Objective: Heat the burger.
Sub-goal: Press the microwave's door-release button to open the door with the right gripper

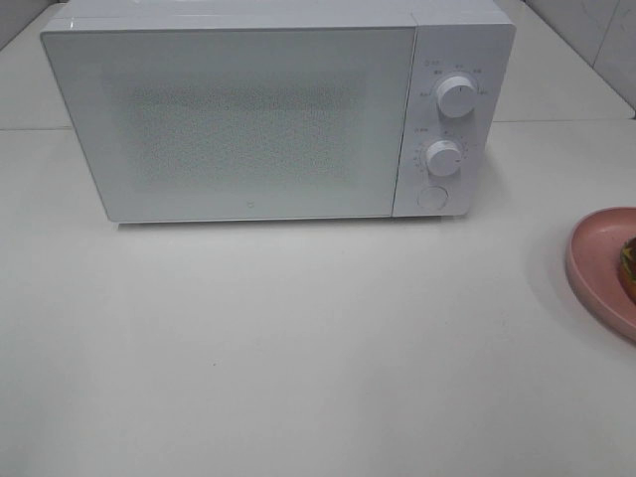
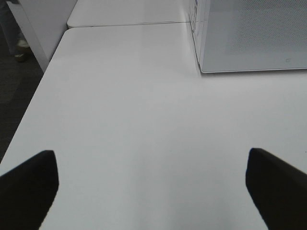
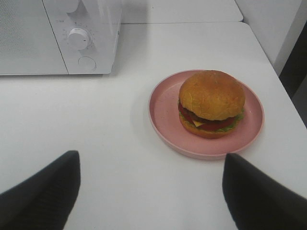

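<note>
Burger [image 3: 211,103] sits on the pink plate [image 3: 160,112] at the desk's [image 1: 298,348] right edge, right of the closed microwave [image 1: 238,119]. Your right end effector [image 3: 151,172], spread and empty, has it just ahead. Your left end effector [image 2: 149,167], spread wide too, is well apart from it, so you would reach with the right arm.

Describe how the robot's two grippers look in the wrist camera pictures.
Only the jaw tips show. The left gripper has two matte black jaws, blunt and wedge-shaped with rounded corners. The right gripper has the same black, rounded, wedge-like jaws. No cables, markings or lettering are visible on either. The arms themselves are out of every view, the high camera included.
</note>
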Tool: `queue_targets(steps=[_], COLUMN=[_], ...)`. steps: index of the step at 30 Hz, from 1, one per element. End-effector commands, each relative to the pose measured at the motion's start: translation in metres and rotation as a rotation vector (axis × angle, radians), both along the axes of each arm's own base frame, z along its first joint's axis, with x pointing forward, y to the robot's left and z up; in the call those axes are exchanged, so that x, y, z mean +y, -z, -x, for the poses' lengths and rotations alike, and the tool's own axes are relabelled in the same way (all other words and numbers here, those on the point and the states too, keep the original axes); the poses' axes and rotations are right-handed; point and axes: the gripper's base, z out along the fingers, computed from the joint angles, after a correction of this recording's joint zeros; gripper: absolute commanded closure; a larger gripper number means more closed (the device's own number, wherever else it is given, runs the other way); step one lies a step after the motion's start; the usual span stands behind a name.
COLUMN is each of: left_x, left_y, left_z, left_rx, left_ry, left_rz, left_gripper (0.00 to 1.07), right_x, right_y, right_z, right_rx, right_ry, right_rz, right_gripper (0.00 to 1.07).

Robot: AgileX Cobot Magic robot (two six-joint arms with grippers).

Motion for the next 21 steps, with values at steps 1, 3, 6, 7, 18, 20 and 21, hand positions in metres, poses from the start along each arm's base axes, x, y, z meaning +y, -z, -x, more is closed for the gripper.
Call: queue_targets(steps=[1,3,6,7,18,20,21], left_x=[0.000,0.000,0.000,0.000,0.000,0.000,0.000], left_y=[-0.001,-0.001,-0.001,-0.001,-0.001,-0.001,-0.001], left_z=[0.001,0.001,0.001,0.001,0.001,0.001,0.001], left_rx=[-0.027,-0.027,-0.027,-0.027,-0.027,-0.027,-0.027], left_ry=[0.003,0.003,0.003,0.003,0.003,0.003,0.003], left_rz=[0.005,0.005,0.005,0.005,0.005,0.005,0.005], left_gripper=[0.07,0.07,0.07,0.07,0.07,0.07,0.07], right_x=[0.000,0.000,0.000,0.000,0.000,0.001,0.002], right_y=[0.000,0.000,0.000,0.000,-0.015,-0.019,-0.026], right_z=[0.002,0.002,0.002,0.002,0.000,-0.002,-0.009], right_rx=[-0.032,-0.032,-0.032,-0.032,-0.109,-0.136,-0.185], right_ry=[-0.001,-0.001,-0.001,-0.001,-0.005,-0.004,-0.009], right_rz=[0.000,0.000,0.000,0.000,-0.009,-0.016,-0.018], right_gripper=[0.32,0.32,0.32,0.32,0.32,0.31,0.29])
